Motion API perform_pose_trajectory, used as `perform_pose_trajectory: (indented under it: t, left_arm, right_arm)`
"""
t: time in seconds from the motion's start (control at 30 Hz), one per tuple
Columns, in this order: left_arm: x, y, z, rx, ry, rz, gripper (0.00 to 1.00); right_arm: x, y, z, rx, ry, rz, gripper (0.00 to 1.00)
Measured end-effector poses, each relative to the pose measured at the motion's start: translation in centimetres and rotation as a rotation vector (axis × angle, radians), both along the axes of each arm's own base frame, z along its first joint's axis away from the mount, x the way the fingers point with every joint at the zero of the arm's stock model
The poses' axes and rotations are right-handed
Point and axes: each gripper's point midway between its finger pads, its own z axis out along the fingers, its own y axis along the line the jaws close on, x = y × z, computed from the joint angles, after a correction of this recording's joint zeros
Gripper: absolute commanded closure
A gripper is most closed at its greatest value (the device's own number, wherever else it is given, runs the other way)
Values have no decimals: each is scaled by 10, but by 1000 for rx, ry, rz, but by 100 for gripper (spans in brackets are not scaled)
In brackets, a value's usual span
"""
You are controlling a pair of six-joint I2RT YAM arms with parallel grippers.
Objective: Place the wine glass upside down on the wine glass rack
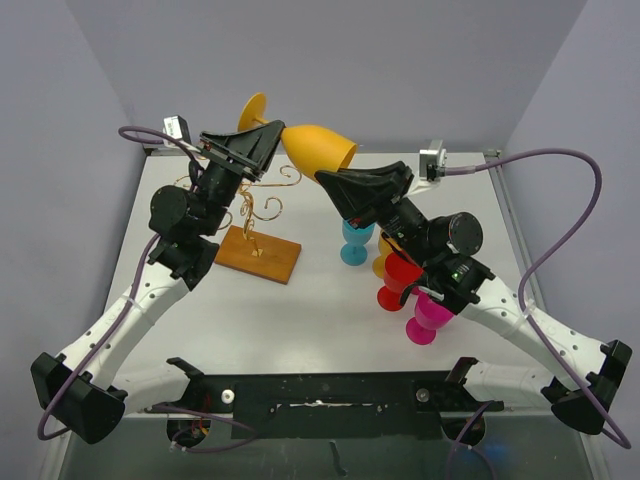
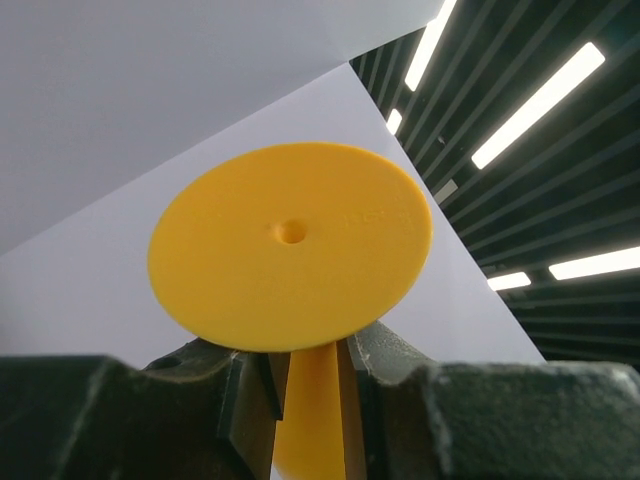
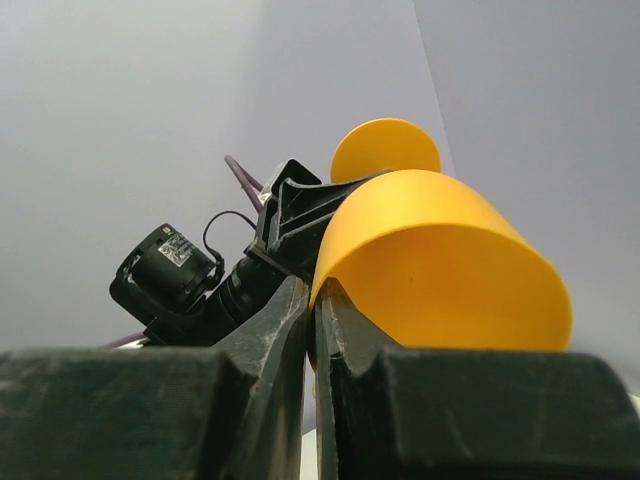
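The yellow wine glass lies on its side in the air above the back of the table, foot to the left and bowl to the right. My left gripper is slightly open around its stem just under the round foot. My right gripper is shut on the rim of the bowl, one finger inside and one outside. The wine glass rack, gold wire on a wooden base, stands below the left gripper with nothing hanging on it.
To the right of the rack, under my right arm, stand a blue cup, a red one, a magenta one and a small orange one. Grey walls close in the table's back and sides.
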Motion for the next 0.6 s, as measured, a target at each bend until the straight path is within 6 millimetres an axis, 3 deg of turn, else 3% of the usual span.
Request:
perform_pose_trajectory:
  t: [0.17,0.33,0.43,0.5,0.6]
  left_arm:
    - [0,1,2,-7,-7,4,74]
    - [-1,3,5,-16,-14,10,98]
    - [-2,4,8,-26,-24,15,100]
    - [-3,5,9,-24,-32,19,100]
    - [-4,7,10,-12,-42,34,100]
  right_arm:
    - [-4,2,-2,4,9,28,100]
    - [-6,3,-5,9,19,47,100]
    - [-5,4,-7,8,28,50,100]
    - [-5,4,-8,9,31,52,91]
    - [-6,5,-8,11,40,57,69]
